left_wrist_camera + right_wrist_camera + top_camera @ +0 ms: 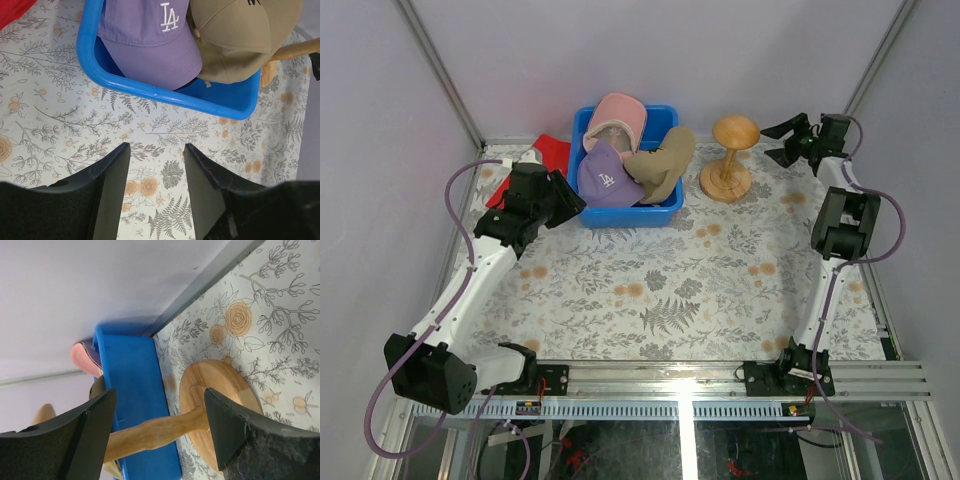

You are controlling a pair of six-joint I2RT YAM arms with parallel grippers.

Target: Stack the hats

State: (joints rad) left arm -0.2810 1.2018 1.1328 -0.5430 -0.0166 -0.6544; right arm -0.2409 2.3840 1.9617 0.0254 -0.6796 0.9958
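Purple hat [605, 180], pink hat [620, 113] and tan hat [665, 160] lie in the blue bin [620, 217], far middle. Left tool [157, 147], spread and empty, hangs at its near-left side. Right tool [160, 390], spread, faces the wooden stand [727, 178].

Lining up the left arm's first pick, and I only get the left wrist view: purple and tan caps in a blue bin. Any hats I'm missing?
Observer: Yes, a pink cap lies at the back of the blue bin, behind the purple cap.
Operator: What's that wooden stick on my right?
Observer: It's the stem of a wooden stand, upright just right of the bin.
Operator: And the right arm?
Observer: The right gripper is open, right of the stand, holding nothing.
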